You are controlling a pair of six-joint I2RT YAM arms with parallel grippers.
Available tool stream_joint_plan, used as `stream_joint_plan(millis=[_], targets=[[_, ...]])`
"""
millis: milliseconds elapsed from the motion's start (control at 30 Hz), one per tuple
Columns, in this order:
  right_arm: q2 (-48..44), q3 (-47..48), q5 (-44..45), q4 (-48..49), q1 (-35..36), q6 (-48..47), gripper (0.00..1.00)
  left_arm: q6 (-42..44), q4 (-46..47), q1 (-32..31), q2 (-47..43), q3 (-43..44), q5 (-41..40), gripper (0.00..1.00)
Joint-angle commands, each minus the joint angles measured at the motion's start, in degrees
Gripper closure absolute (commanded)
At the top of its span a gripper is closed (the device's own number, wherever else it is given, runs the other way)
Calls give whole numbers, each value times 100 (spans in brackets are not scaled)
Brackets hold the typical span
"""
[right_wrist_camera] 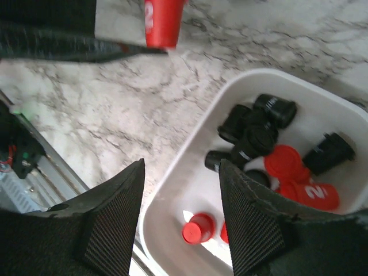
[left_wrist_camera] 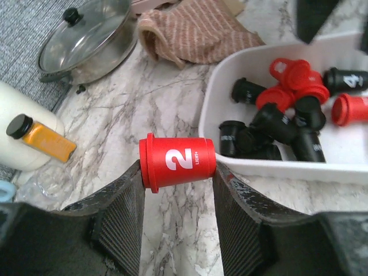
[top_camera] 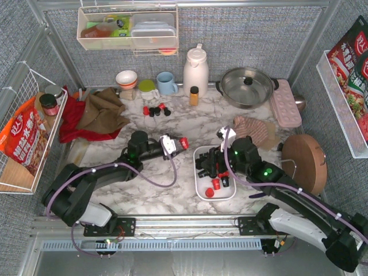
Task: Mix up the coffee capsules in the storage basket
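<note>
The storage basket (top_camera: 201, 183) sat mid-table, holding a jumble of red and black coffee capsules (left_wrist_camera: 276, 123). The right gripper (right_wrist_camera: 181, 169) hung over it, jaws wide apart and empty. Off the basket's back-left corner, the left gripper (left_wrist_camera: 178, 172) pinched one red capsule (left_wrist_camera: 177, 162) end to end. In the left wrist view its long axis lay across the jaws, flanged rim toward 9 o'clock, narrower end toward 3. Light, stiff and smooth, such pods probably rolled easily; the ends or mid-body looked the safest hold.
</note>
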Motion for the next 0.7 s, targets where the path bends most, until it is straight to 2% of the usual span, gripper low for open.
stream_joint_plan(millis=[0, 100, 200, 433, 667], targets=[[374, 16, -527, 1229, 14, 483, 41, 876, 80, -113, -383, -398, 339, 57], [700, 52, -652, 1886, 35, 750, 42, 1165, -90, -323, -347, -429, 146, 57], [1018, 166, -667, 2193, 54, 889, 42, 1166, -87, -441, -111, -263, 405, 57], [1453, 320, -581, 2167, 163, 877, 42, 610, 301, -539, -47, -167, 732, 58], [1662, 389, -349, 1933, 223, 685, 48, 326, 539, -643, -102, -172, 855, 58]])
